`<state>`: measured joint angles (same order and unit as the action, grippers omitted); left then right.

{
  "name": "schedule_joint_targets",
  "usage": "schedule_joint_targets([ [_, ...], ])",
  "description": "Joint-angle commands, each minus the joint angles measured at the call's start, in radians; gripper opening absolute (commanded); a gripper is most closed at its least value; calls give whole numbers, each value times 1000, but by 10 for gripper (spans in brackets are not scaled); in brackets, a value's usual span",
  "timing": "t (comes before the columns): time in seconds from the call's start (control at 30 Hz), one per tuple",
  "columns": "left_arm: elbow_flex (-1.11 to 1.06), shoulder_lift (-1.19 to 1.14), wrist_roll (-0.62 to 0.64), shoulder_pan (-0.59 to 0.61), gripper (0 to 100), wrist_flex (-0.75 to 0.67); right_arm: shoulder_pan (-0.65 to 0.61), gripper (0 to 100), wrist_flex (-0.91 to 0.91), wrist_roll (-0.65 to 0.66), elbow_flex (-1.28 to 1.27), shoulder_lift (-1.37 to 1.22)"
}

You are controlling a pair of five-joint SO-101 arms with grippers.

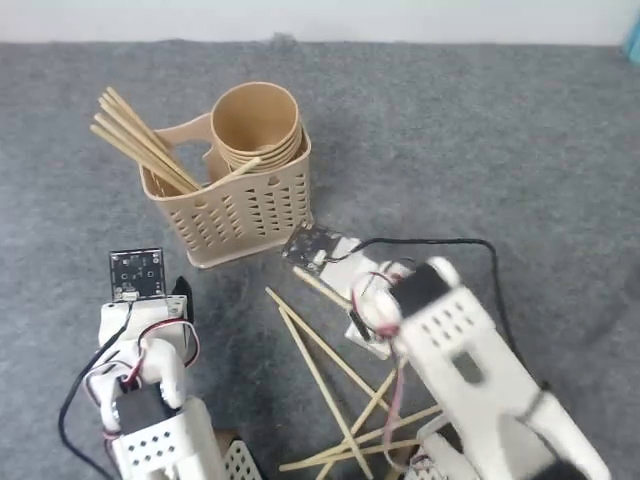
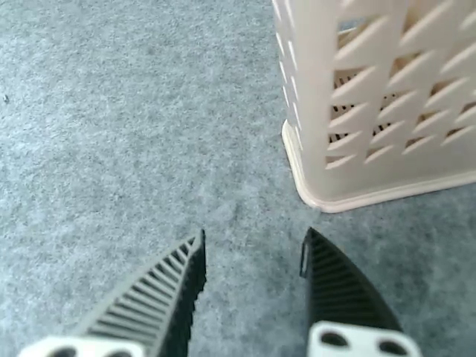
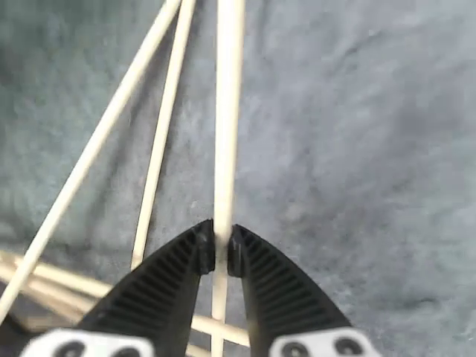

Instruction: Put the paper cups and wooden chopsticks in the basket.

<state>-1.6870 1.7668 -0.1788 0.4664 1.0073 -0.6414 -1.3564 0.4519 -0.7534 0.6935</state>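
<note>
The beige slotted basket (image 1: pixel 245 215) stands on the grey mat and holds stacked paper cups (image 1: pixel 255 120) and a bundle of wooden chopsticks (image 1: pixel 140 140). In front of it and to the right, my right gripper (image 1: pixel 353 318) (image 3: pixel 221 238) is shut on one wooden chopstick (image 3: pixel 227 111) (image 1: pixel 320 285), which runs straight out from its tips just above the mat. Several loose chopsticks (image 1: pixel 330 390) (image 3: pixel 160 163) lie fanned beside it. My left gripper (image 2: pixel 253 249) (image 1: pixel 180 295) stands open and holds nothing, low over the mat near a lower corner of the basket (image 2: pixel 349 111).
Grey felt mat (image 1: pixel 520 150) covers the table, with bare room to the right of and behind the basket. A black cable (image 1: pixel 470 245) loops beside the right arm. The loose chopsticks cross each other near the front edge.
</note>
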Motion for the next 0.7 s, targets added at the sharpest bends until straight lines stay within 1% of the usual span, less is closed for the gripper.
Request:
schedule_joint_targets([
  [0.0,7,-8,6,5,203,-46,1,8,42,-110,12,225],
  [0.13,5,-8,6,5,203,-49,-45,8,321,-290,14,381],
  [0.23,4,-8,6,5,203,-49,-87,8,633,-434,12,398],
  [0.3,4,-8,6,8,203,-49,-94,8,800,-500,11,398],
  [0.37,4,-8,6,9,203,-49,-94,8,918,-526,9,387],
  [0.53,4,-8,11,11,202,-46,-94,8,1164,-523,20,332],
  [0.67,5,-8,12,11,202,-44,-94,8,1351,-531,84,262],
])
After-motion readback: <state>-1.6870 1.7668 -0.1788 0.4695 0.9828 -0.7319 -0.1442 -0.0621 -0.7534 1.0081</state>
